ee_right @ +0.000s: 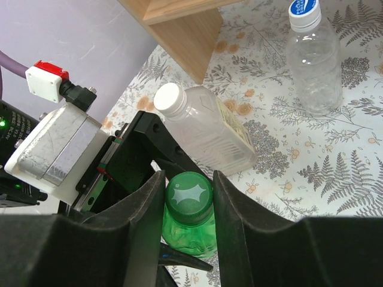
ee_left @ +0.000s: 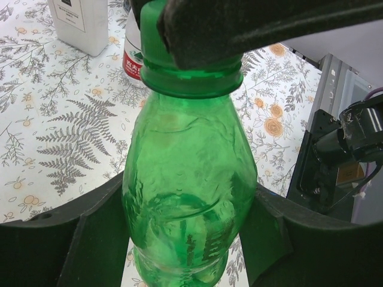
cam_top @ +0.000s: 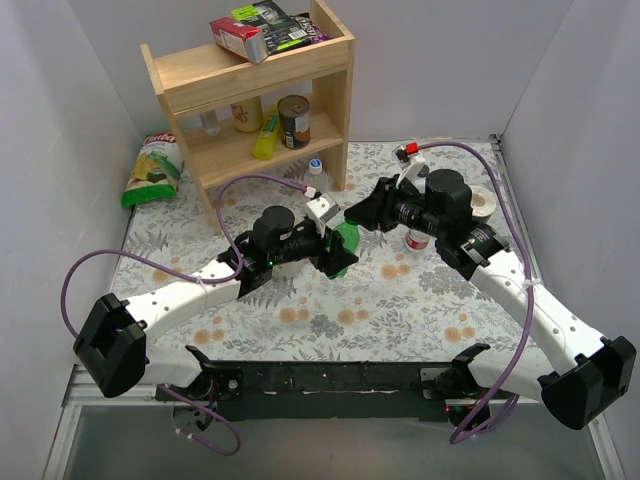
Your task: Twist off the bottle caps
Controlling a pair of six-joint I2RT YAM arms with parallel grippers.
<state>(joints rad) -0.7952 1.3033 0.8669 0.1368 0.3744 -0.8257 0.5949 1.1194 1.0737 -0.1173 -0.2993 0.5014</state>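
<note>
Black fingers of the left end effector fill the near view, clamped on both sides of the green bottle at its body. Up top, the right end effector is closed onto the green cap, one finger on each side. Both arms reach inward from the near edge, elbows out, meeting over the middle of the tabletop. It wears a fern-and-flower cloth, with pale walls around and a wooden shelf at the back. Count five bottles: the green one, a clear bottle under a blue cap, a squarish bottle under a white cap, a white bottle with a label, and a red-labelled bottle, its cap hidden.
</note>
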